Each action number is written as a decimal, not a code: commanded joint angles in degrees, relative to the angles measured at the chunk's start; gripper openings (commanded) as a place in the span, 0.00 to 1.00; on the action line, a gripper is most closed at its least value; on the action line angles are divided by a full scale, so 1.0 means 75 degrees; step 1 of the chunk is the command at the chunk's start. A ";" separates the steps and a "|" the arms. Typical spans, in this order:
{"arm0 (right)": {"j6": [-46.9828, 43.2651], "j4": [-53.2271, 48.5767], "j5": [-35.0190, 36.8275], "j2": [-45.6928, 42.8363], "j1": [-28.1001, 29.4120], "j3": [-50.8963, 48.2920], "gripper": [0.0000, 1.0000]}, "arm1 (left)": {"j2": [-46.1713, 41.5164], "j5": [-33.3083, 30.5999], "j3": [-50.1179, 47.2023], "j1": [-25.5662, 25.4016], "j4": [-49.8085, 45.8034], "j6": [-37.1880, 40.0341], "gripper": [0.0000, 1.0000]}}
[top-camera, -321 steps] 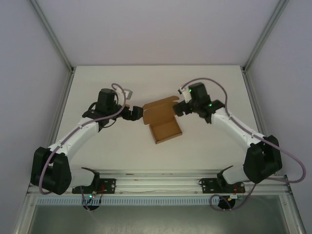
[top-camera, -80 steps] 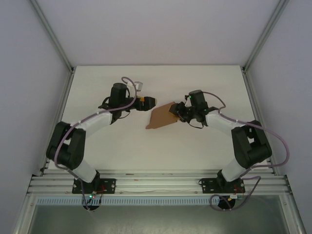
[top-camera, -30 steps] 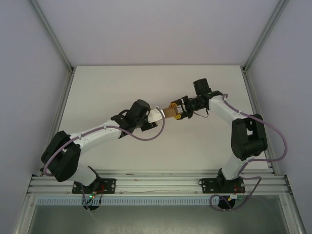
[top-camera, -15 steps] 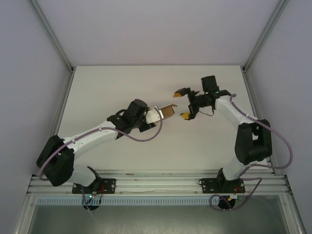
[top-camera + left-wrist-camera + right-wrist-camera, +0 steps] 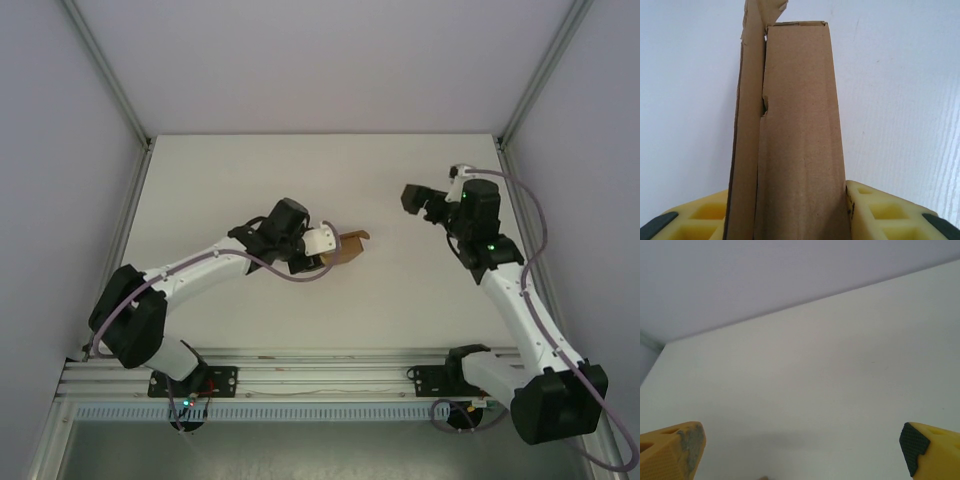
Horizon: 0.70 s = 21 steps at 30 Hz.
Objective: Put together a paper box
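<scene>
Comparing with half a second earlier, the right tool point(image 5: 802, 452) has drawn back toward the right side of the bench point(image 5: 230, 170). Its jaws stand wide apart with nothing between them, well clear of the paper box point(image 5: 800, 130). The left tool point(image 5: 333, 250) now carries the paper box alone, clamped on its near end, with yellow fingers point(image 5: 880, 210) pressing both sides. The folded brown cardboard projects straight ahead of the left tool, over the bench centre. Contact with the bench cannot be determined.
</scene>
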 commanded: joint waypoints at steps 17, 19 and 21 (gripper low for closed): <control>-0.4997 -0.3342 -0.1052 0.3365 0.1450 0.2285 0.85 | 0.1363 0.1303 0.0888 0.0661 -0.1237 0.0233 0.43; -0.5126 -0.3583 -0.1021 0.3673 0.1474 0.2592 0.81 | 0.1397 0.1283 0.0930 0.0667 -0.1257 0.0254 0.43; -0.5282 -0.3789 -0.1181 0.3922 0.1493 0.2816 0.77 | 0.1437 0.1294 0.0974 0.0667 -0.1305 0.0277 0.43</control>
